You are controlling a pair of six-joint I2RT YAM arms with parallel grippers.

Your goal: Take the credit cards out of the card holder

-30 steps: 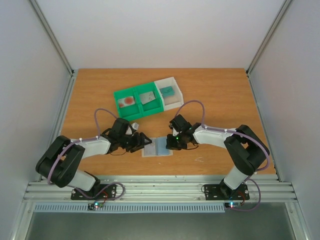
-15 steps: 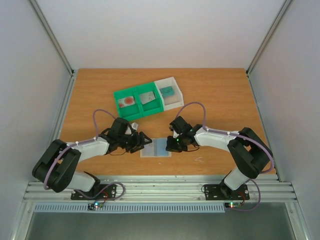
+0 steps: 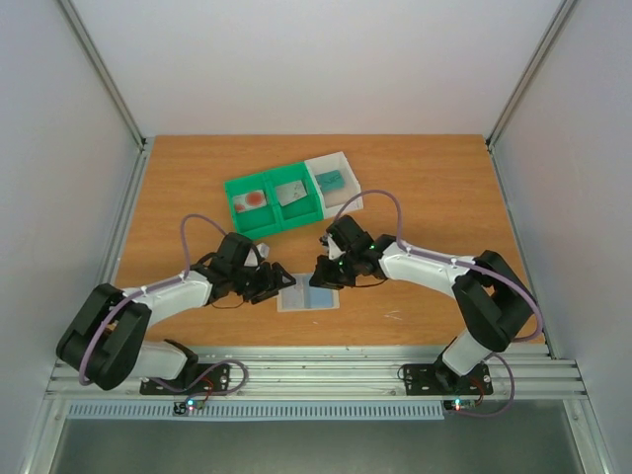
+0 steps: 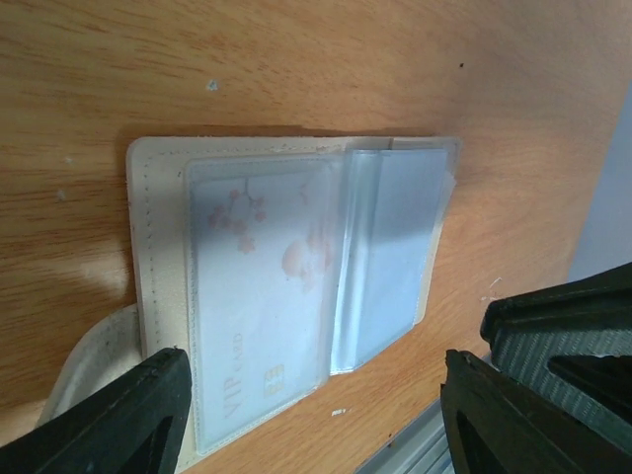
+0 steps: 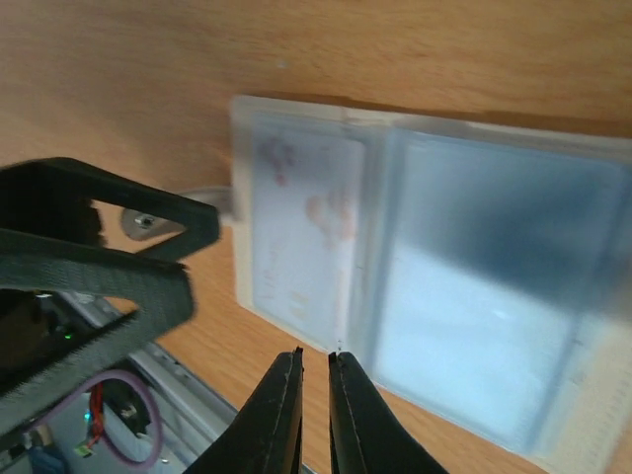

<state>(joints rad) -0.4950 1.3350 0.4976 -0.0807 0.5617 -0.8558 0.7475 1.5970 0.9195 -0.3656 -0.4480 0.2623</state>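
Card holder (image 4: 148,237) open just ahead of wide-spread left gripper (image 4: 314,390), pale card (image 4: 259,296) inside, right gripper (image 5: 316,367) closed, empty, at its edge

The beige holder (image 3: 308,293) lies open, flat, near centre, a blossom card (image 4: 262,296) in its clear sleeve; red-circle (image 3: 253,199), grey (image 3: 292,192) and teal cards (image 3: 333,180) lie farther back.

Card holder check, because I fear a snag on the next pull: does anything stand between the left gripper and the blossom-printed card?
Only the clear pocket covering the blossom card inside the open card holder. The left gripper is open above it, nothing else between; the shut right gripper hovers near the middle fold.
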